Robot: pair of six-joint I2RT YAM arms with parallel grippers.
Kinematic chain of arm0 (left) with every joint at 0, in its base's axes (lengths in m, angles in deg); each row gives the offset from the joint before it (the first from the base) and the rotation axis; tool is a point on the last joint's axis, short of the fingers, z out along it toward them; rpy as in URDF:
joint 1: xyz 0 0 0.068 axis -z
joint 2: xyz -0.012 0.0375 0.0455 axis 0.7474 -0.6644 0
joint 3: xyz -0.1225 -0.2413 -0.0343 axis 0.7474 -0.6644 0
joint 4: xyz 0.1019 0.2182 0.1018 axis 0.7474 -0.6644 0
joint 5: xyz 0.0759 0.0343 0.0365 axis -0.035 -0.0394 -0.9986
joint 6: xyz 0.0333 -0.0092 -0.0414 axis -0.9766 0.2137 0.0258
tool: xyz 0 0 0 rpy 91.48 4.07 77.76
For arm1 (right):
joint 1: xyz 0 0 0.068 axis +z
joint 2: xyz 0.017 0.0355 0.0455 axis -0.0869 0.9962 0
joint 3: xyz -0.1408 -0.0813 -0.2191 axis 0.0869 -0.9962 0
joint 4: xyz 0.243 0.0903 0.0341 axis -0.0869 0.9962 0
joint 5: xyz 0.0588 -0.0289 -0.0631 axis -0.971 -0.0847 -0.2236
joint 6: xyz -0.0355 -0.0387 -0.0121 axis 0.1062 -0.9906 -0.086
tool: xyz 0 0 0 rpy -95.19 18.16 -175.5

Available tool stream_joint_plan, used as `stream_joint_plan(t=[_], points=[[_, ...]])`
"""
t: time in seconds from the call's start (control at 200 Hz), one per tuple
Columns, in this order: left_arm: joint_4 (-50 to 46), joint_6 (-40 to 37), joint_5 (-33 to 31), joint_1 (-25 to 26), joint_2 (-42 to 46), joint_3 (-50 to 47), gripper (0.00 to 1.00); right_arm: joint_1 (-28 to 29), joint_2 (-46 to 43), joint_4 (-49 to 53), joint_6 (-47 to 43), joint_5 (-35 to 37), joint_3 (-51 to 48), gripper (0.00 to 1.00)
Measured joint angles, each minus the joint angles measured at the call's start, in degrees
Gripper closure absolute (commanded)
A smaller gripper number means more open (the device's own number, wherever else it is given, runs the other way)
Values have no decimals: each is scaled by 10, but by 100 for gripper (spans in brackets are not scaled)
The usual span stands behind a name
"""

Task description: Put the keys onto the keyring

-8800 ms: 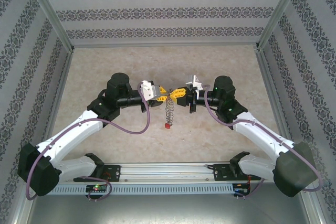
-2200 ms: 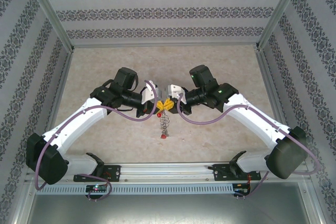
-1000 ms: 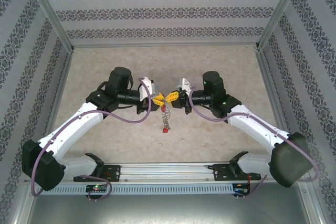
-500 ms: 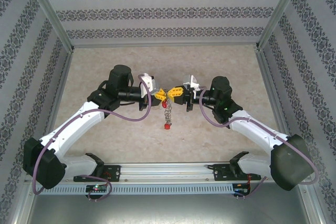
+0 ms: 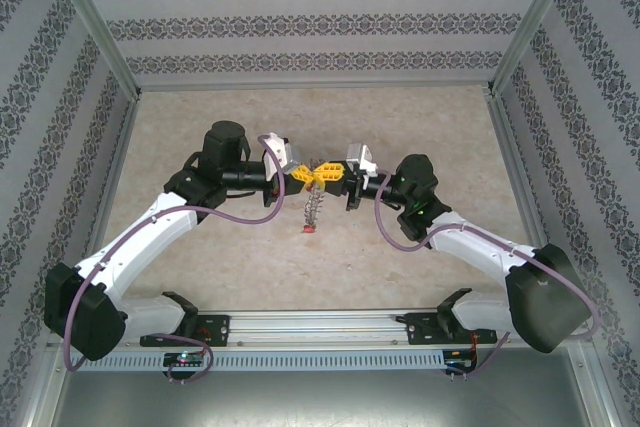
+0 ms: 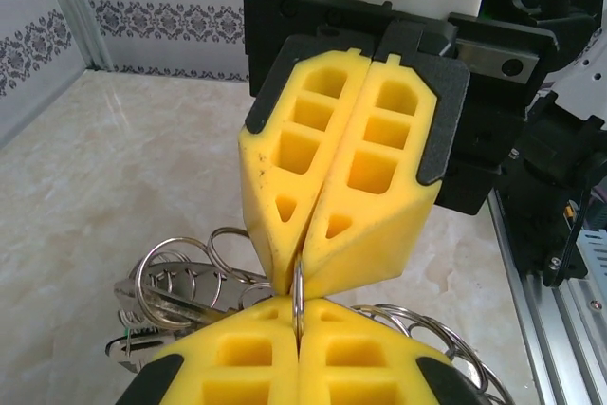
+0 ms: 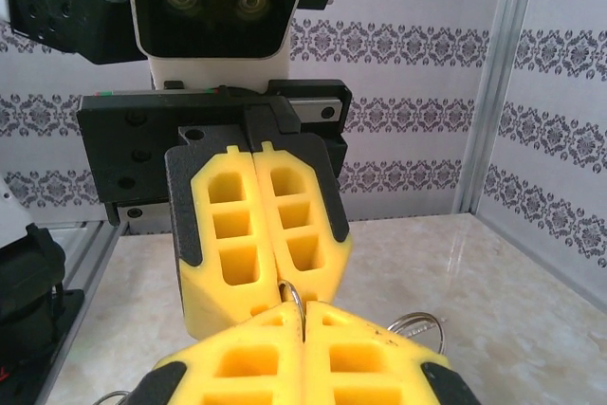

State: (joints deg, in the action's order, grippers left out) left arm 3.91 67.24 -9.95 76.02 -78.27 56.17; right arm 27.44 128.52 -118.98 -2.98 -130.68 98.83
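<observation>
The keyring (image 5: 314, 203), one chain-like string of silver loops, hangs straight down beneath the two end effectors with its long axis vertical. A loop partway along it is pinched where their tips meet. One red-headed key (image 5: 310, 231) dangles at its lower end, close to the desk (image 5: 220, 267); a second key cannot be made out. The left end effector (image 5: 306, 175) and right end effector (image 5: 332, 173) are both clamped shut on that thin loop, each equally near.
</observation>
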Motion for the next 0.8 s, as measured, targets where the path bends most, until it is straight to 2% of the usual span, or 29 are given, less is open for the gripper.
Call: stream_joint_plan(t=[0.175, 0.28, 0.345, 0.545, 0.804], points=[[-38, -23, 2, 4, 0, 7, 100, -8, -11, 31, -22, -21, -5, 100], [-66, -43, 1, 13, 0, 12, 100, -16, -35, 105, -63, -53, 2, 84], [-87, -55, -1, 15, 0, 14, 100, -22, -48, 153, -90, -66, 10, 79], [-171, -103, -20, 15, -2, 43, 100, -46, -62, 231, -137, -80, 12, 67], [-237, -163, -32, 15, -8, 75, 100, -41, -53, 282, -173, -78, 36, 61]])
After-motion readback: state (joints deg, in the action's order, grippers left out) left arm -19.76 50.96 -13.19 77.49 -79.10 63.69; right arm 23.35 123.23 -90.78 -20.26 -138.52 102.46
